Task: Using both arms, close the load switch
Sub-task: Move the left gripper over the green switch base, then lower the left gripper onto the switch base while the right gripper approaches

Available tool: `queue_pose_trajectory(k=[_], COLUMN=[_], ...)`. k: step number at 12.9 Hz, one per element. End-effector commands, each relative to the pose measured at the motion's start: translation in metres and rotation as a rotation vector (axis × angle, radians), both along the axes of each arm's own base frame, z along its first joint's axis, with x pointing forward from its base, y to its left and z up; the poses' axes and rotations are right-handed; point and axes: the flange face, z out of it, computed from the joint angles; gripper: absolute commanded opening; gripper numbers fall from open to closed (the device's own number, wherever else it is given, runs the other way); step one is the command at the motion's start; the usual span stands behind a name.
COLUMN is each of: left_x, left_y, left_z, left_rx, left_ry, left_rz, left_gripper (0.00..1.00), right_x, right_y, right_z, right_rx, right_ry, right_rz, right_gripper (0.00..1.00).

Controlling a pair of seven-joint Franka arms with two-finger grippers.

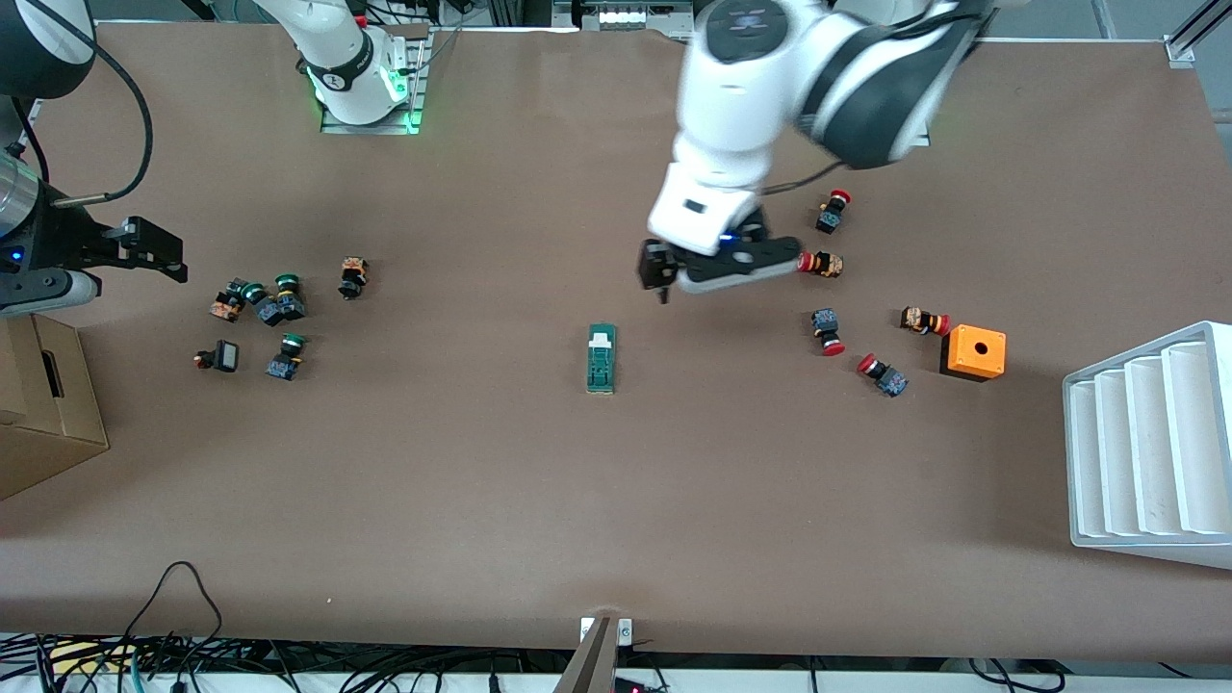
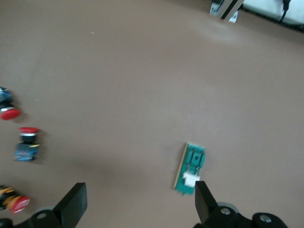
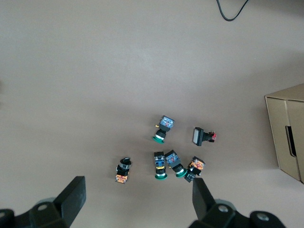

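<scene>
The load switch (image 1: pixel 602 358), a narrow dark-green block with a white tab at one end, lies flat mid-table. It also shows in the left wrist view (image 2: pixel 191 168), just off one of my left fingertips (image 2: pixel 205 203). My left gripper (image 1: pixel 720 271) hangs open and empty over bare table between the load switch and the red-capped buttons; in its own view (image 2: pixel 140 206) nothing is between the jaws. My right gripper (image 1: pixel 159 252) is open and empty in the air at the right arm's end of the table, over the group of green-capped buttons (image 3: pixel 166 164); its own view (image 3: pixel 137 199) shows open jaws.
Several red-capped push buttons (image 1: pixel 828 330) and an orange box with a hole (image 1: pixel 974 352) lie toward the left arm's end. Green-capped buttons (image 1: pixel 279 308) lie toward the right arm's end. A cardboard box (image 1: pixel 38 404) and a white rack (image 1: pixel 1150 443) stand at the table's ends.
</scene>
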Motion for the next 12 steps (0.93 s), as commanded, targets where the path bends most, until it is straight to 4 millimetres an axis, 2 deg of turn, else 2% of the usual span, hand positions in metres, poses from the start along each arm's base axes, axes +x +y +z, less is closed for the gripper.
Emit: queue_pose_trajectory(k=[1,4,7,9,12], left_x=[-0.025,-0.058,-0.097,-0.111,-0.126], left_y=[-0.030,-0.063,-0.094,-0.099,-0.104], left_z=[-0.053,-0.104,-0.176,-0.215,-0.269], left_rx=[0.008,0.054,0.081,0.083,0.082], left_ry=[-0.124,-0.224,-0.367,-0.446,-0.550], left_rz=[0.012,-0.004,-0.020,-0.043,-0.110], left_gripper=[1.00,1.00,1.00,1.00,1.00], right_x=[-0.003,-0.003,0.011,0.026,0.048], right_y=[-0.004,-0.005,-0.002,0.003,0.016], right_z=[0.003,-0.003,-0.009,-0.013,-0.028], right_rx=[0.006,0.007,0.014,0.045,0.132], right_ry=[0.014,0.042,0.037,0.033,0.037], right_rz=[0.012,0.022,0.019,0.000,-0.149], right_gripper=[0.99,0.99,0.99,0.99,0.99])
